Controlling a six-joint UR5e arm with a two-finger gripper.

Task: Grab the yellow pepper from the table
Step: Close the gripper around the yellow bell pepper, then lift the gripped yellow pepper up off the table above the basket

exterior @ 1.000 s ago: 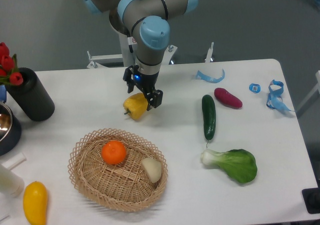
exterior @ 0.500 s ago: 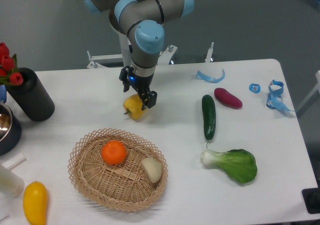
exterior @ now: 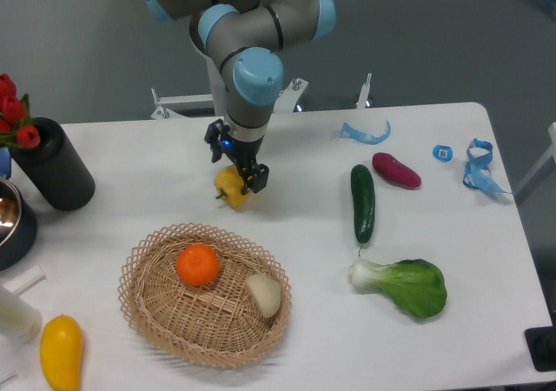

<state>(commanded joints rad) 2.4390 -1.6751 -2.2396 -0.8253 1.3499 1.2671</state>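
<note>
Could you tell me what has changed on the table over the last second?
The gripper has shifted left over the yellow pepper, now covering more of it. The pepper has hardly moved on the table; the fingers have not closed on it. The basket, cucumber and bok choy are unchanged.

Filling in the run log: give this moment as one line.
phase: grasp approach | gripper: over yellow pepper, jaws open | pepper: on table | lifted: not evident
</note>
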